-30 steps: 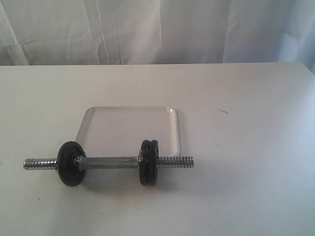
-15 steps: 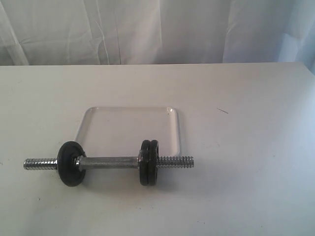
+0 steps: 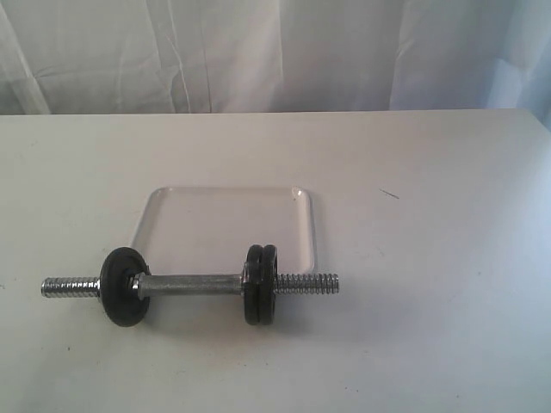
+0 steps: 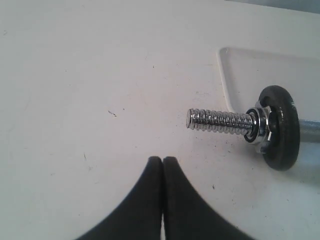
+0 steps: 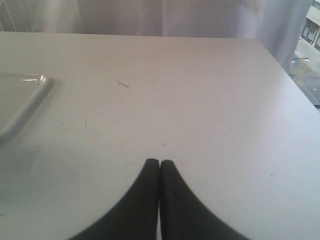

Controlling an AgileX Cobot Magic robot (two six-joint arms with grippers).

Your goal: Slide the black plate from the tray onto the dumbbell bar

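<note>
The chrome dumbbell bar (image 3: 189, 283) lies across the tray's near edge on the white table. One black plate (image 3: 123, 286) sits on the bar near its left end, and two more black plates (image 3: 261, 284) stand side by side near its right end. The white tray (image 3: 225, 225) behind the bar shows only its bare floor. Neither gripper appears in the exterior view. My left gripper (image 4: 163, 160) is shut on nothing, hovering short of the bar's threaded end (image 4: 220, 120) and that plate (image 4: 281, 127). My right gripper (image 5: 159, 162) is shut over bare table, with the tray's corner (image 5: 22, 100) off to one side.
A white curtain (image 3: 275, 52) hangs behind the table's far edge. The table's right edge (image 5: 287, 75) shows in the right wrist view, with a window beyond it. A chrome nut (image 4: 263, 124) sits against the left plate.
</note>
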